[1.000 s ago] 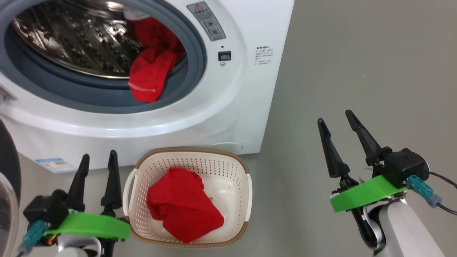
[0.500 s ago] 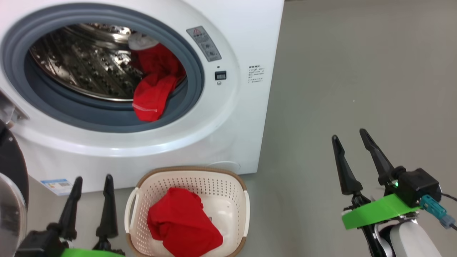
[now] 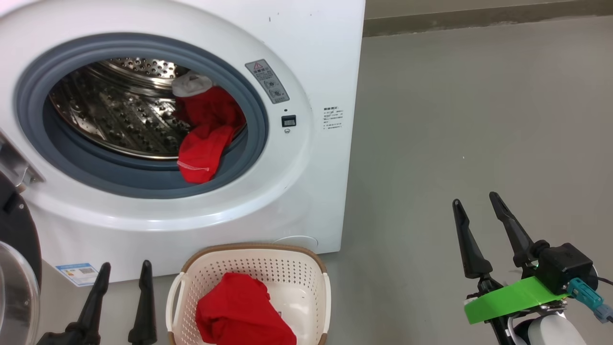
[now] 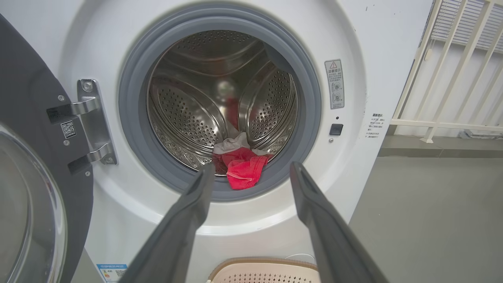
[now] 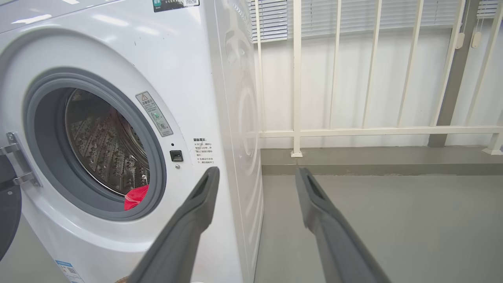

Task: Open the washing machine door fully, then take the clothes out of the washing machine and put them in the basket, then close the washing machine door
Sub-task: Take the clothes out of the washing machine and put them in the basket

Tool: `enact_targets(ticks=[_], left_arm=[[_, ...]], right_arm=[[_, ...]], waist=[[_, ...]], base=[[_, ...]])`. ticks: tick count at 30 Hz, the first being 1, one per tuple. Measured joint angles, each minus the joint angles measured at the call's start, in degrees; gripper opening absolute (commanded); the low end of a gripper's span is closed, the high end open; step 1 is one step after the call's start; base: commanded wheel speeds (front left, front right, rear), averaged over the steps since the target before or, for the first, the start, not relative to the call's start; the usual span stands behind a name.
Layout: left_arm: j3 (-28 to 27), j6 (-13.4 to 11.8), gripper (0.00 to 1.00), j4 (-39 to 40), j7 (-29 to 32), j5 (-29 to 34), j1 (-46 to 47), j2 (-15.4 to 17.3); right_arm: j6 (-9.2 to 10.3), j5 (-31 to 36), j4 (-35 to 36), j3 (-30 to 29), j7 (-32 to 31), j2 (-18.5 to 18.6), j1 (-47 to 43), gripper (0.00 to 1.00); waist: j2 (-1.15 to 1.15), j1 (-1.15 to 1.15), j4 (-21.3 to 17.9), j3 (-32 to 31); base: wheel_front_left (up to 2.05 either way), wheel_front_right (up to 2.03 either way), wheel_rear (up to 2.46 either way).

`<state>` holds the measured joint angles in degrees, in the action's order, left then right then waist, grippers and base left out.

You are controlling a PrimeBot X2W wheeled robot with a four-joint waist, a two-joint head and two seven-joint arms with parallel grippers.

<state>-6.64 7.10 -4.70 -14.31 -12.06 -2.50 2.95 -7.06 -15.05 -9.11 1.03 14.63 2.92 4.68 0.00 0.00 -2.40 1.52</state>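
The left gripper (image 3: pixel 125 266), beside the basket (image 3: pixel 254 248), and the right gripper (image 3: pixel 474 199), over bare floor (image 3: pixel 455 120), both stood wide and empty. One red garment (image 3: pixel 239 311) lay in the basket; more clothes (image 3: pixel 203 139) hung at the drum's (image 3: pixel 119 124) lower right lip. Pulled carelessly, they might snag on the rubber ring (image 3: pixel 143 184). The open door (image 3: pixel 14 268) crowded the left.

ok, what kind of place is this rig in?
Probably a laundry or utility corner, maybe a balcony: a white front-loading washing machine on bare grey floor, a basket before it, white railing with blinds behind.
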Motion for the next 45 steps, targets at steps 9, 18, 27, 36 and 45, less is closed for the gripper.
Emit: enact_targets(ticks=[9, 18, 27, 36, 45], left_arm=[[-0.51, 0.01, 1.0, -0.56, 0.0, 0.6, 0.0, -0.15], [-0.47, 0.01, 1.0, -1.09, 0.0, 1.02, 0.01, -0.18], [-0.36, 0.05, 1.0, -1.43, 0.0, 1.02, 0.05, -0.16], [1.26, 0.07, 1.0, -4.89, 0.0, 0.96, 5.3, 0.31], [3.6, 0.07, 1.0, -9.7, 0.0, -0.26, 15.73, 2.91]], right_arm=[[0.0, 0.0, 0.01, 0.07, 0.0, 0.0, -0.1, 1.0], [0.0, 0.0, -0.05, 0.38, 0.0, 0.0, -0.11, 1.0], [0.0, 0.0, -0.13, 1.3, 0.0, 0.0, -0.11, 1.0], [0.0, 0.0, -0.12, 1.49, 0.0, -0.01, 0.08, 1.0], [0.0, 0.01, 0.53, 1.93, 0.0, 0.0, 3.22, 1.0]], waist=[[0.0, 0.0, -0.16, -0.35], [0.0, 0.0, -0.04, -0.61], [0.0, 0.0, 0.23, 0.04], [0.0, 0.0, 0.87, 3.08], [0.0, 0.0, 1.28, 7.94]], base=[[0.0, 0.0, 0.0], [0.0, 0.0, 0.0], [0.0, 0.0, 0.0], [0.0, 0.0, 0.0], [0.0, 0.0, 0.0]])
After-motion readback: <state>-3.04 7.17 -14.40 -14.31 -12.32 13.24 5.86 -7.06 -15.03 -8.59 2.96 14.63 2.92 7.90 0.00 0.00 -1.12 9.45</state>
